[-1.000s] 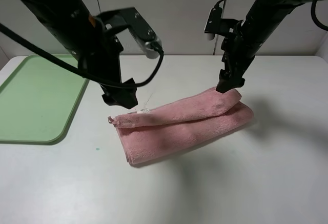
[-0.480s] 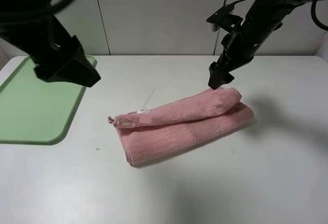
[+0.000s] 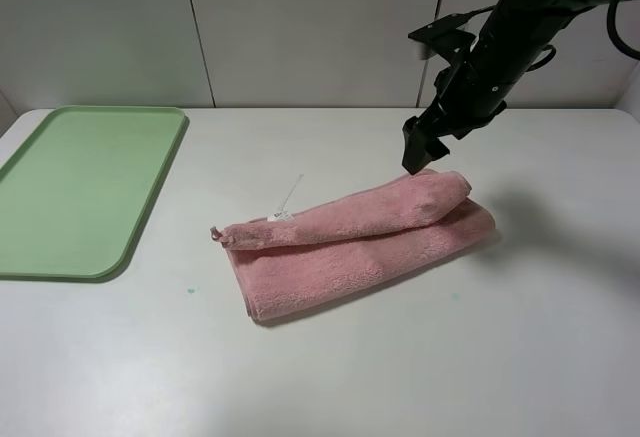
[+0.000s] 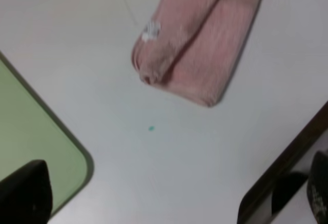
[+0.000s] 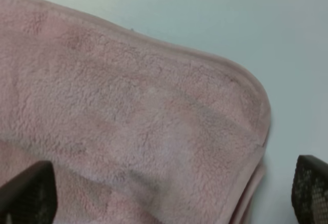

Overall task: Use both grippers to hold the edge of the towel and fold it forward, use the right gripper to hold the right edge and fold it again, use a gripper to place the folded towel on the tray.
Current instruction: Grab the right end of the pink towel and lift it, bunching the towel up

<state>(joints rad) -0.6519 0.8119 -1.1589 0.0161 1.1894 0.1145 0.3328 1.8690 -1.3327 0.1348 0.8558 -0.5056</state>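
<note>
Overhead, both my grippers stood wide and the towel lay folded on the table

Towel point(image 3: 355, 247): pink terry, doubled over into a long band, lying slantwise on the white table point(image 3: 500, 357). Its upper layer sat a little back from the lower one, slightly rolled. A small white tag point(image 3: 281, 216) showed at the end nearer the tray. The towel lay apart from the tray and to its right in the high view.

Tray point(image 3: 80, 192): light green, flat on the table at the left.

Right gripper point(image 3: 418, 150): it hung over the towel's right end, tips pointing down and well above the cloth. My right wrist camera showed the two fingers point(image 5: 25, 193) spread far apart with nothing clasped. Between them lay a rounded corner of the towel with its stitched hem point(image 5: 246, 83).

Left gripper point(image 4: 169, 193): out of the high view. My left wrist camera showed its dark fingertips point(image 4: 23, 193) set wide, holding nothing, well above the table. Below were the tray's corner, the towel's tagged end, and a tiny green speck point(image 4: 151, 128) on the table between them.
</note>
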